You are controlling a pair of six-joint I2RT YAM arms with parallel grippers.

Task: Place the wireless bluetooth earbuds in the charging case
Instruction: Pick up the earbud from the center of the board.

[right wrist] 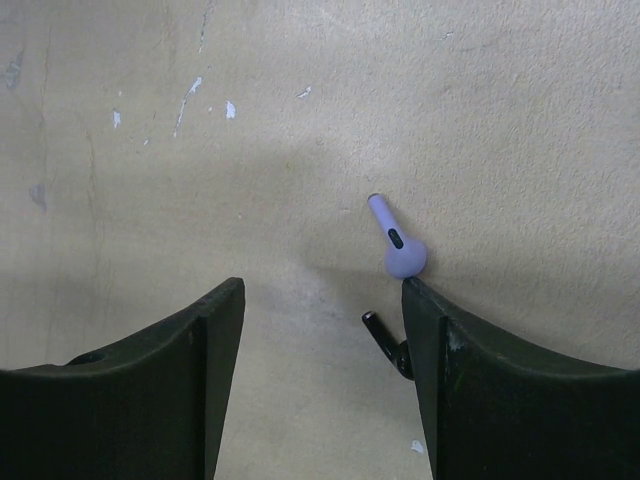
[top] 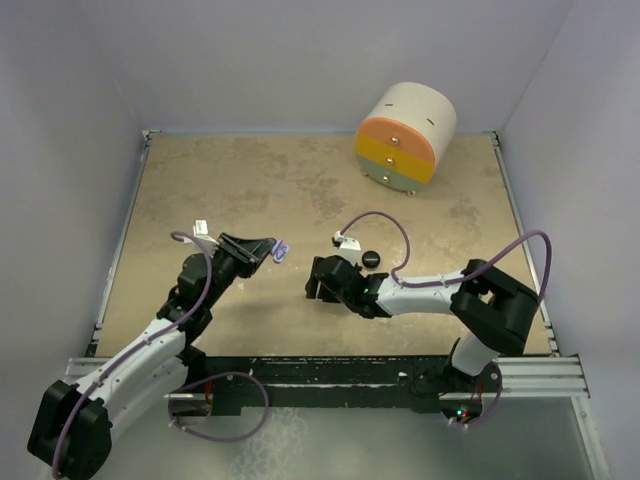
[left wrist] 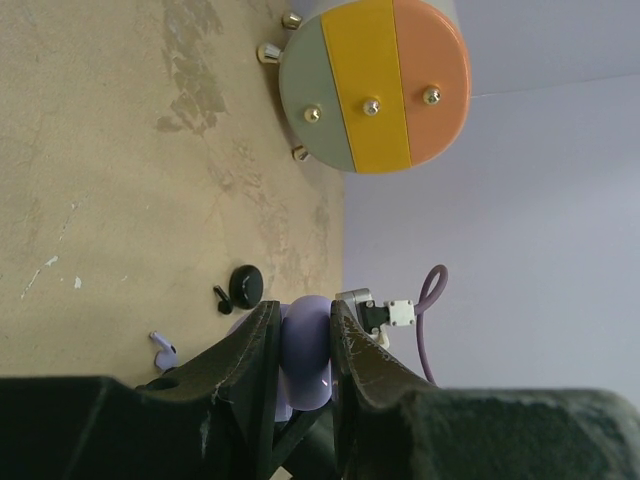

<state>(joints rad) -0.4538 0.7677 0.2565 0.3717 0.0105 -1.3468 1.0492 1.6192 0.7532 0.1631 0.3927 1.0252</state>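
Between the fingers of the left gripper [left wrist: 303, 312] sits the lavender charging case [left wrist: 305, 365], clamped with a pad on each flank. Whether its lid is open cannot be told. Right gripper [right wrist: 322, 292]: fingers spread wide, nothing between them, low over the table [right wrist: 300, 100].

Just ahead of one fingertip [right wrist: 430, 320], off the centre of the gap, lies a lavender earbud [right wrist: 400, 245]. Its head touches or nearly touches that tip, and its stem points away from the fingers, slanting toward the gap's centre line. The long axis is therefore oblique to the closing line, not square across it. A black earbud [right wrist: 383, 338] rests by the inner face of the same finger, partly hidden.

The right arm is the nearer to both earbuds. From the left fingers they lie out past one finger's outer side, the black one close to a black puck [left wrist: 246, 285].

Judgement: the coming grasp calls for a sideways shift of the open fingers — until the lavender earbud is centred — before closing. Closing as placed risks flicking it away.
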